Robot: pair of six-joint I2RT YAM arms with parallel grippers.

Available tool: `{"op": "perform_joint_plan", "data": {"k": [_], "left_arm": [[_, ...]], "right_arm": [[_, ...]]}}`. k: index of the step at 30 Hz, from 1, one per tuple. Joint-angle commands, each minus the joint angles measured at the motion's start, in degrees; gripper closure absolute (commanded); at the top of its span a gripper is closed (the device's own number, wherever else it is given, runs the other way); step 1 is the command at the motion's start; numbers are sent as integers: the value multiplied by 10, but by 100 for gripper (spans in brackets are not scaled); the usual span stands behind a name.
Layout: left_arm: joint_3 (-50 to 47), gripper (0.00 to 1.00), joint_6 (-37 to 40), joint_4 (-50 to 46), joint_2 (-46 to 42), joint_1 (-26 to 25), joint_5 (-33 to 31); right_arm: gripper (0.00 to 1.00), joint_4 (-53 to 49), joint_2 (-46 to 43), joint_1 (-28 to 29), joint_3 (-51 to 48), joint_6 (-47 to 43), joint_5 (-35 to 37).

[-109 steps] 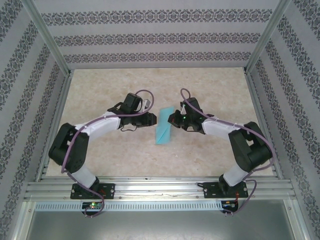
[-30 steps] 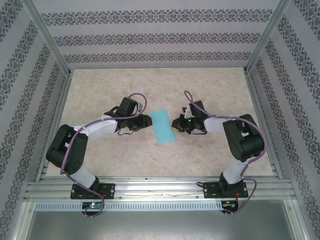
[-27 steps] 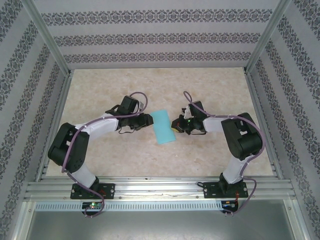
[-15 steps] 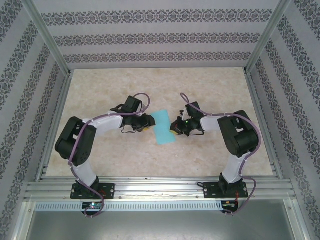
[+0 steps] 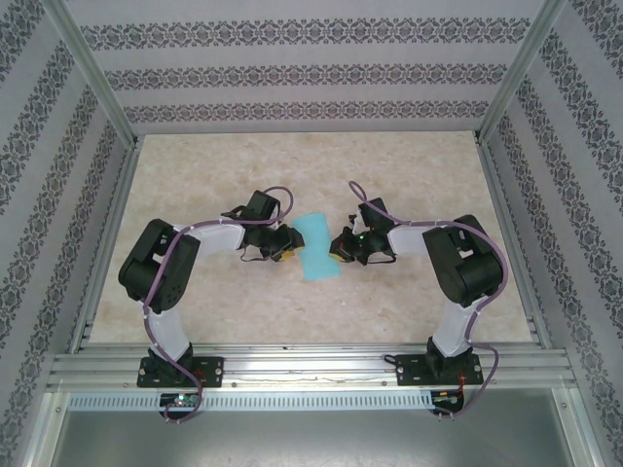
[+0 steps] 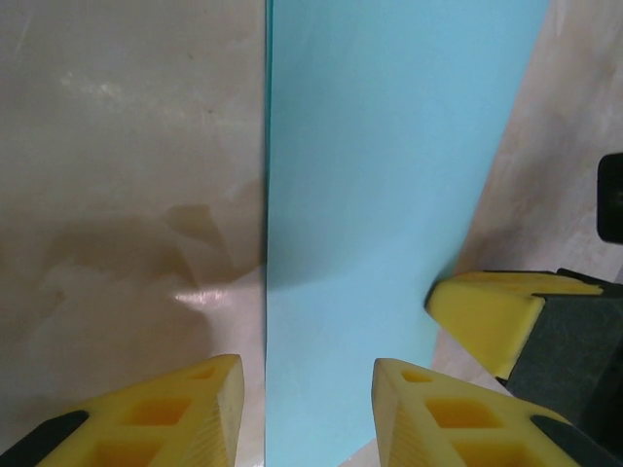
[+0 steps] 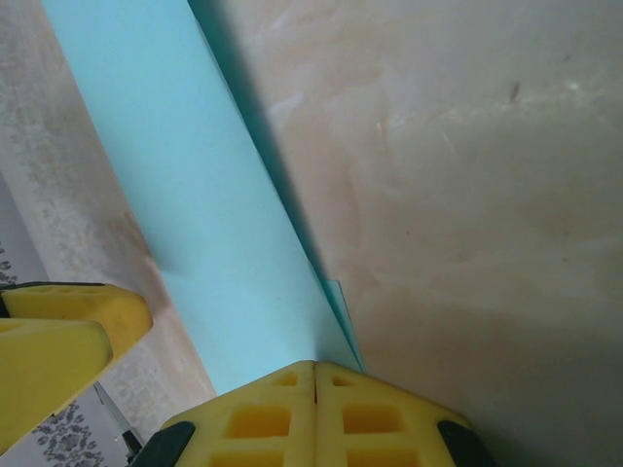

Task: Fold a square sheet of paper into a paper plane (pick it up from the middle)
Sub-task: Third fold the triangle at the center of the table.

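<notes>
Currently, the left gripper (image 5: 288, 249) stands with its jaws apart and clamps nothing. In the left wrist view, its two yellow fingers (image 6: 175, 413) straddle one long straight edge of the square sheet of paper (image 6: 380, 195). One finger sits over the bare tabletop (image 6: 117, 146) and the other over the turquoise surface. You cannot tell whether either fingertip touches down.

Check the right gripper (image 5: 339, 247). Its jaws are closed together, pad against pad, with no gap at the seam in the right wrist view. The closed tips sit at the edge of the sheet opposite the left gripper. Both fingertips appear to lie above the paper, so read this as a closed tool resting on the sheet's edge. Whether any paper is caught in the seam cannot be confirmed.

Locate the sheet directly between the two tools, at the fingertips of each. It lies flat on the tabletop and shows as a narrow angular strip, running lengthwise away from both wrists. Beside the right gripper's tips, a thin sliver of a second layer shows along the strip's edge. In the left wrist view, a yellow finger of the right gripper meets the far edge of the strip, just beside the left gripper's own finger.
</notes>
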Motion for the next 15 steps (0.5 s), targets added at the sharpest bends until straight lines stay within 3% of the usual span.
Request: {"op": "perform_joint_plan", "data": {"k": [1,15], "left_arm": [[-1,60,-25,15,10,-8,-5],[31,57,-57,-7,47,-8,-6]], "right_arm": [[100,-36,22,13,-4,6,29],[100,-38,16,15,-1,1,28]]}}
